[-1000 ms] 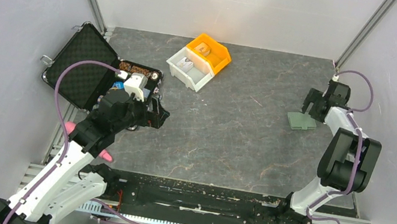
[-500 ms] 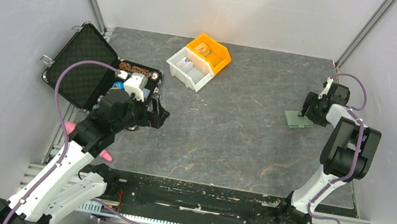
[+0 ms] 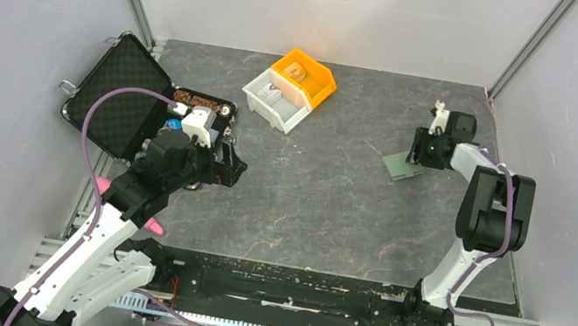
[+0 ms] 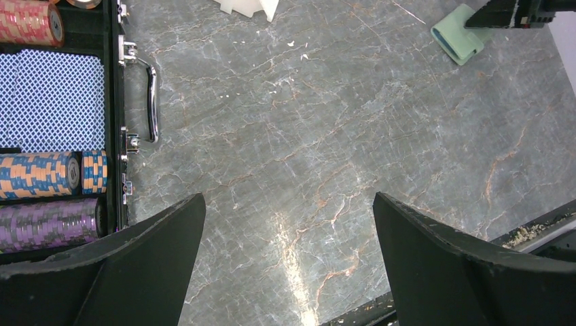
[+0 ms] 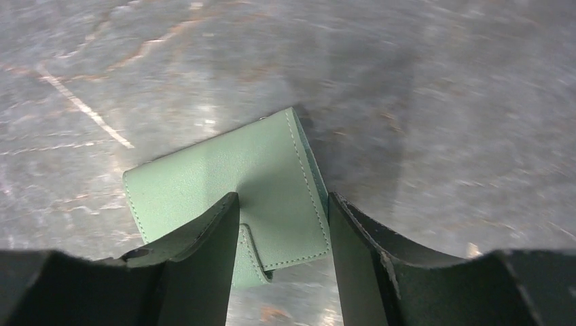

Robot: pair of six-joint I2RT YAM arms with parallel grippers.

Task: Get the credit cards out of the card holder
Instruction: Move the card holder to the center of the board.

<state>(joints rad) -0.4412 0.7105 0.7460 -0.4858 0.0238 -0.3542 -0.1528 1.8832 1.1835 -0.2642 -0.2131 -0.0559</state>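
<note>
Grey stone-patterned table (image 3: 324, 195), where the right gripper (image 5: 282, 198) straddles a green card holder (image 5: 204, 182), grip unclear, and the left gripper (image 4: 289, 198) hangs wide open.

One card holder (image 3: 398, 165), one black case (image 3: 118, 77), one orange bin (image 3: 309, 73), one white bin (image 3: 276, 101).

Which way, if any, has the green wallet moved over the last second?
Yes. The wallet slid left in the top view, toward the white bin.
</note>
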